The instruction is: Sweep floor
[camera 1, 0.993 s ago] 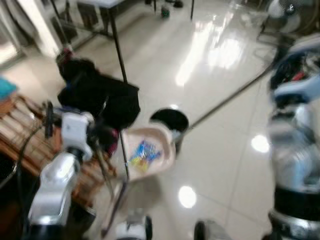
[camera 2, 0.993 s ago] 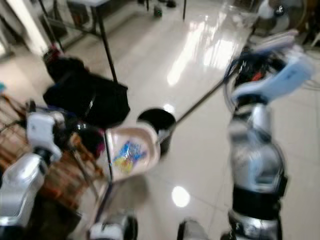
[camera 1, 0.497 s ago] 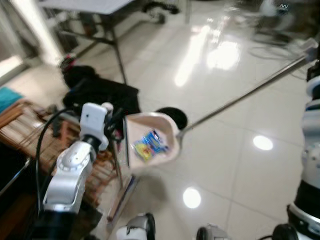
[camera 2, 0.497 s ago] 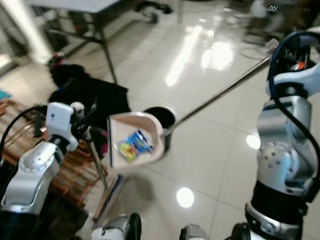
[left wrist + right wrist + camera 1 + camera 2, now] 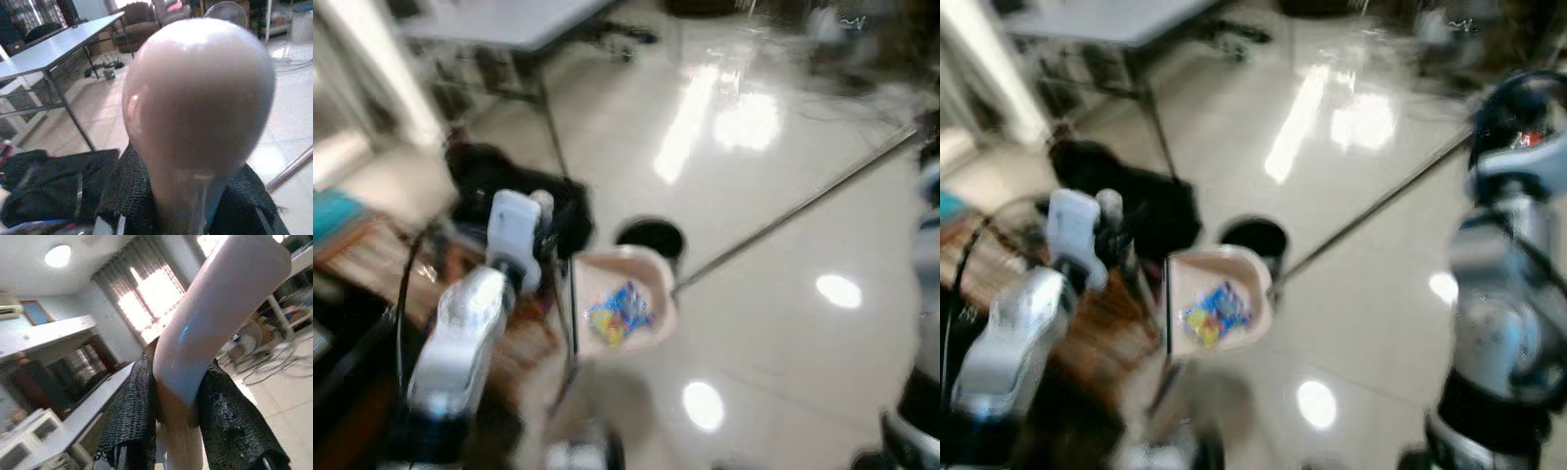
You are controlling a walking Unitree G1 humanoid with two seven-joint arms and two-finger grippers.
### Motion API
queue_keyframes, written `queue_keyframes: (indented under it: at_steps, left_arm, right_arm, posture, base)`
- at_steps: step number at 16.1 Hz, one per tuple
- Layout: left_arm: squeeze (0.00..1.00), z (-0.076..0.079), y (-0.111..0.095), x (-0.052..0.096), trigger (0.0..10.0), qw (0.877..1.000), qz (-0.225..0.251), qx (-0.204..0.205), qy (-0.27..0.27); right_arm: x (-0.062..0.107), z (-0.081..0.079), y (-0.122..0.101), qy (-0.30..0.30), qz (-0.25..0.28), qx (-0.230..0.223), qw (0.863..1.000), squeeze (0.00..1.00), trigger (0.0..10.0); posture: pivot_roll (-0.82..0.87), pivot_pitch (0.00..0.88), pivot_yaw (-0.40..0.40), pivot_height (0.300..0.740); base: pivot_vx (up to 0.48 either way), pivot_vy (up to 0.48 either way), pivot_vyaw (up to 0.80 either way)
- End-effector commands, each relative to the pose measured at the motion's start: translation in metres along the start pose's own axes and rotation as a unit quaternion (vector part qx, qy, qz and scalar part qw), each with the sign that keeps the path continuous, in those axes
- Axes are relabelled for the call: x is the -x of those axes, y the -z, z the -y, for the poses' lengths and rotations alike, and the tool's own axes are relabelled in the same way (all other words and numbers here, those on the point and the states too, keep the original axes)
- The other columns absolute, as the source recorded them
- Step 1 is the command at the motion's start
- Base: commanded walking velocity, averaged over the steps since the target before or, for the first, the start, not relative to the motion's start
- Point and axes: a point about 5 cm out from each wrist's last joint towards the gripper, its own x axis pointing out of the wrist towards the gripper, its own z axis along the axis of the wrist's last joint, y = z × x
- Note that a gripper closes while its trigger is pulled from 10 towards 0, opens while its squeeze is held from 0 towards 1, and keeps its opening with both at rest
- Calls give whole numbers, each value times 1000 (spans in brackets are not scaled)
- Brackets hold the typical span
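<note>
Left gripper (image 5: 188,196): I see its black fingers (image 5: 128,196) clamped on the pale pink broom handle (image 5: 195,103).
Right gripper (image 5: 178,411): pressed tight around the pale pink rounded dustpan grip (image 5: 220,313).
Beige plastic dustpan (image 5: 622,308): raised above the glossy tiled floor (image 5: 773,323), blue and yellow wrappers (image 5: 619,315) inside, blurred.
Long metal dustpan pole (image 5: 793,211): slanting across the floor toward the dustpan.
Small black round bin (image 5: 651,238): just behind the dustpan.
Black bag (image 5: 1136,196): beside the grey table leg (image 5: 1157,137).

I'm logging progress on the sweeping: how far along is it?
Done: colourful litter lies in the dustpan. In hand: the left gripper holds the broom handle, the right gripper a pale handle. Left: emptying the dustpan, likely into the black bin just beyond.
</note>
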Motion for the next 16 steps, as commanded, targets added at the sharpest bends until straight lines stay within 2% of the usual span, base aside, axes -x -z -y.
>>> queue_keyframes:
  at_steps: [1,10,13,16]
  left_arm:
    - [0,-3,-13,-2,10000,1000,19,-16,2]
    - [0,0,-9,-1,10000,1000,12,-13,10]
    - [0,-3,-4,4,10000,1000,4,-13,-7]
    - [0,-6,6,14,10000,1000,-10,-12,-24]
  right_arm:
    - [2,-5,-8,-9,13,-28,999,0,10000]
    - [4,-1,-20,-1,20,-13,1000,0,10000]
    - [5,1,-20,-4,14,-2,1000,0,10000]
    - [5,-1,-17,-9,9,4,1000,0,10000]
  posture:
    - [-65,103,122,740]
    - [-84,98,123,740]
    - [-79,94,109,740]
    - [-76,83,89,740]
  base:
    - [345,0,-519]
    - [343,0,-53]
    - [341,0,0]
    - [342,0,0]
